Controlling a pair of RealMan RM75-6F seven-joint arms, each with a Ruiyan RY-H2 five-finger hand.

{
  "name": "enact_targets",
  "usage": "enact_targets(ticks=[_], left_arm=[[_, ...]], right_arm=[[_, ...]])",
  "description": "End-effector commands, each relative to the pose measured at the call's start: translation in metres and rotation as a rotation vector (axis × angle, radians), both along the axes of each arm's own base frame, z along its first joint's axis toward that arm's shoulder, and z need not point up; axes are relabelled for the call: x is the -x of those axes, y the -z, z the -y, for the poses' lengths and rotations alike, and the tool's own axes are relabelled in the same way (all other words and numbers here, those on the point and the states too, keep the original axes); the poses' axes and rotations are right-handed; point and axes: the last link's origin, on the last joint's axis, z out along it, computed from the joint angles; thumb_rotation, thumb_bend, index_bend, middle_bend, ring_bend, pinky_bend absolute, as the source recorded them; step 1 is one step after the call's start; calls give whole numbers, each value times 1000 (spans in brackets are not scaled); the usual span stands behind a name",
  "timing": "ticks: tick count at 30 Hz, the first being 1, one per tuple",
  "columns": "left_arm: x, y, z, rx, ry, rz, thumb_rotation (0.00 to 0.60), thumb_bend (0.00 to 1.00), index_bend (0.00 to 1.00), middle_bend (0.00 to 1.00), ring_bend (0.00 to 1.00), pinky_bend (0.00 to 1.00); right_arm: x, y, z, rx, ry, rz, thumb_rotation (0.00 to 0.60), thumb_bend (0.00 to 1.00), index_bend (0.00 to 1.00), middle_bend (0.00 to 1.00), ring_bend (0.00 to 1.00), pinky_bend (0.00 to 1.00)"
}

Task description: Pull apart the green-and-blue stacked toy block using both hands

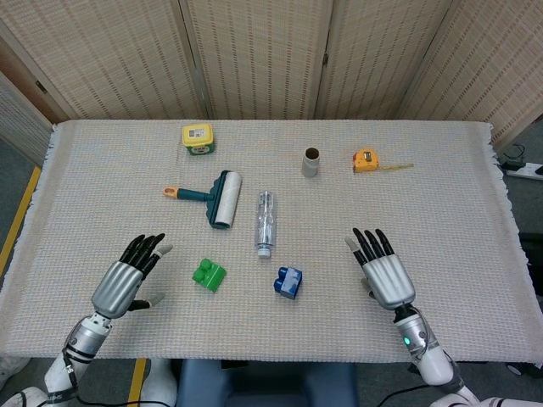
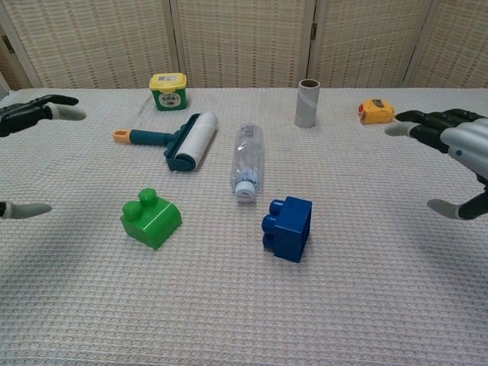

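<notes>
The left hand [image 1: 125,281] hovers low at the near left, palm down, fingers spread and straight, holding nothing. The right hand [image 1: 384,270] mirrors it at the near right, fingers extended and apart, likewise empty, its forearm reaching in from the bottom edge

Background. A table covered by a pale grey waffle-weave cloth [image 1: 441,195] with a fringed edge, set before beige woven-reed folding screens [image 1: 254,59] with dark hinges. Grey floor [image 1: 13,182] with a yellow strip [image 1: 19,222] at left; a white power strip [image 1: 528,170] at right. Even, diffuse lighting.
</notes>
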Motion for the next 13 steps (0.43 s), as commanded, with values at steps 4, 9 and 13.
enact_targets(ticks=[4, 9, 13], left_arm=[[52, -29, 50, -68, -156, -233, 600, 242, 114, 0, 0, 0], [62, -34, 58, -131, -173, -349, 600, 242, 88, 0, 0, 0], [57, -37, 61, -147, -156, -337, 600, 242, 75, 0, 0, 0]], right_arm=[[35, 8, -13, 69, 91, -57, 600, 373, 0, 0, 0, 0], [39, 7, -9, 83, 107, -89, 600, 372, 0, 0, 0, 0], [42, 8, -7, 57, 134, -83, 600, 372, 0, 0, 0, 0]])
